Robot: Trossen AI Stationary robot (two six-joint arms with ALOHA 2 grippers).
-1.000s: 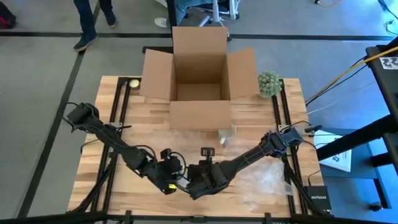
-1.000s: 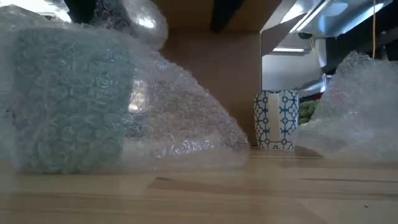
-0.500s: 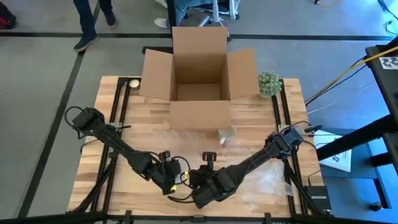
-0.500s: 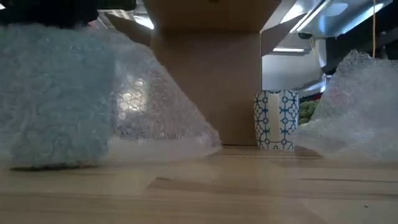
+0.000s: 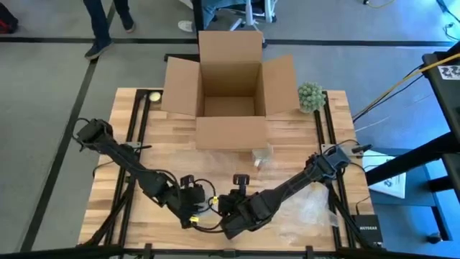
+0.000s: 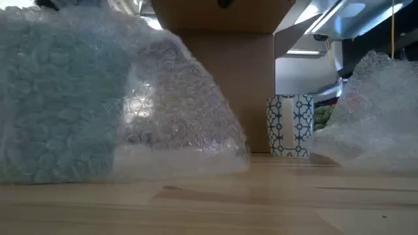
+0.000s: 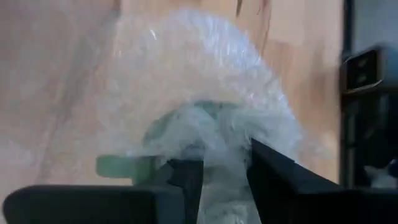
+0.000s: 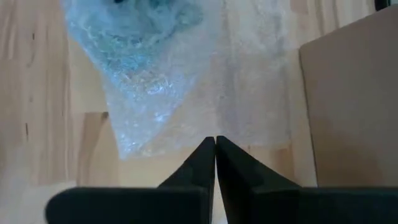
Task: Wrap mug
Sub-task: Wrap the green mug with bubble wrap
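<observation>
The left gripper [image 7: 225, 171] has its two dark fingers [image 7: 273, 177] pinched on a bunch of bubble wrap [image 7: 205, 93]. A green mug [image 7: 134, 163] is inside that wrap, and a bit of its handle peeks out just past the fingers. From above, this left gripper [image 5: 192, 216] sits low in the frame, a little left of the middle, at the near edge of the table [image 5: 129, 208].

The right gripper [image 8: 215, 149] has its fingers pressed together with nothing between them. Their tips sit at the edge of the flat part of the bubble wrap [image 8: 186, 93]. From above, the right gripper [image 5: 228, 219] is just beside the left one, at the bottom middle of the frame.

In the low view, the wrapped mug [image 6: 62, 104] fills the left side like a big cloudy lump. A blue and white cup [image 6: 290, 125] stands right of the middle. More crumpled wrap [image 6: 369, 114] is at the right edge.

An open cardboard box [image 5: 230, 83] sits at the top middle of the table. A green ball-shaped plant [image 5: 310, 96] is just to its right.
</observation>
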